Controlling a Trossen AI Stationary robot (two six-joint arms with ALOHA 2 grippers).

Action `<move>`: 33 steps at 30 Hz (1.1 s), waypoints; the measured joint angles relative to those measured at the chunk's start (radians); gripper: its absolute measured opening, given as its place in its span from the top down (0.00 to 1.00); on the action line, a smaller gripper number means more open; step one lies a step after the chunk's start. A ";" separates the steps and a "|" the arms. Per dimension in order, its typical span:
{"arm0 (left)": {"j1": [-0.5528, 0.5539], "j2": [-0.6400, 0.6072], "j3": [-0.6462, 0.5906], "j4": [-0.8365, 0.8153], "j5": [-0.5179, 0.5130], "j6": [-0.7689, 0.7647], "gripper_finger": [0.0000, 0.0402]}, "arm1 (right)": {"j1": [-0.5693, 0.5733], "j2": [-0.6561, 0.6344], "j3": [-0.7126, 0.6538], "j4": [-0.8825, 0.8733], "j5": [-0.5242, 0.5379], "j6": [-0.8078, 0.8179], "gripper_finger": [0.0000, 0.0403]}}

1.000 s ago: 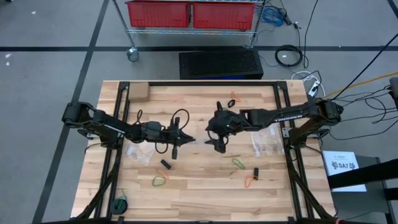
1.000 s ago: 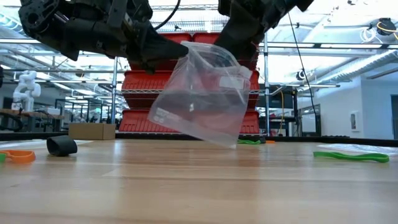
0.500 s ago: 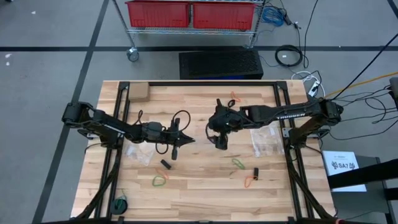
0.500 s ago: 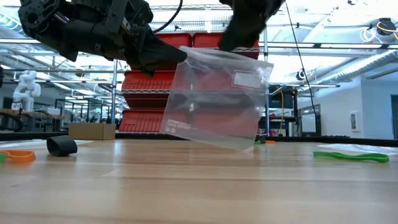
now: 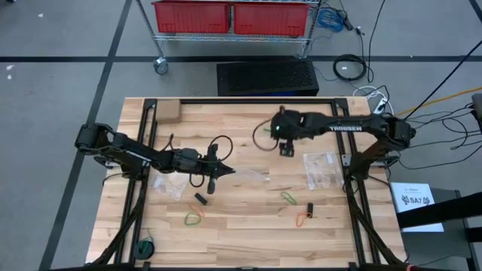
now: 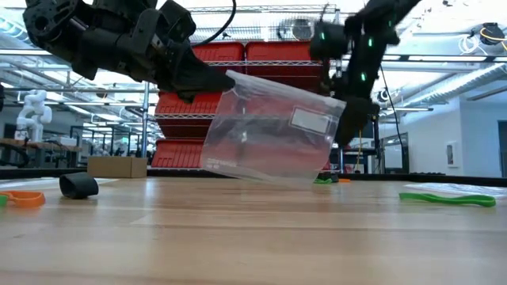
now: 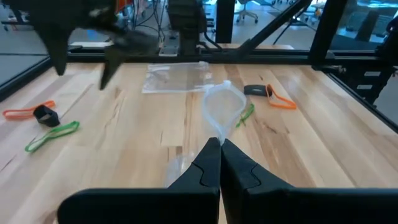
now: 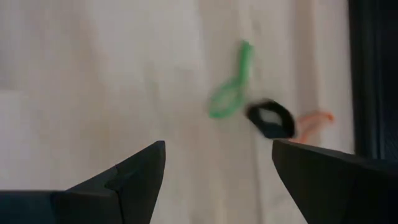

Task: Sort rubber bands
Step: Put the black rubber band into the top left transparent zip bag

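My left gripper (image 5: 224,172) is shut on a clear zip bag (image 5: 254,176) over the middle of the table. In the low view the bag (image 6: 273,131) hangs tilted. My right gripper (image 5: 286,150) stands open and points down, to the far right of the bag and apart from it. Past its fingers (image 8: 217,165) lie a green rubber band (image 8: 231,87), a black one (image 8: 272,118) and an orange one (image 8: 314,118). More bands lie near the front: green (image 5: 288,198), black (image 5: 309,208), orange (image 5: 303,220), black (image 5: 200,199) and green (image 5: 194,219). My left gripper pinches the bag's upper corner (image 6: 230,77) between its two shut fingers (image 7: 208,163). The fingers come from the table's left, nearly level and tipped slightly down. The bag hangs beyond the fingertips, slanting down toward the table's right and lifted clear of the wood.
Two more clear bags lie flat, one at the left (image 5: 167,186) and one at the right (image 5: 320,169). A small cardboard box (image 5: 167,111) sits at the far left corner. A dark roll (image 5: 145,247) lies at the near left edge. Black frame rails (image 5: 348,162) border the table.
My right gripper has left the bag's top and gone toward the table's far right, sinking and tipping to point down, its fingers open throughout. The bag, still hanging from my left gripper, has flattened out from a crumpled shape and tilted.
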 joint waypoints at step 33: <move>0.000 0.000 0.000 0.004 0.009 0.008 1.00 | -0.270 0.205 -0.075 0.369 -0.175 -0.110 0.88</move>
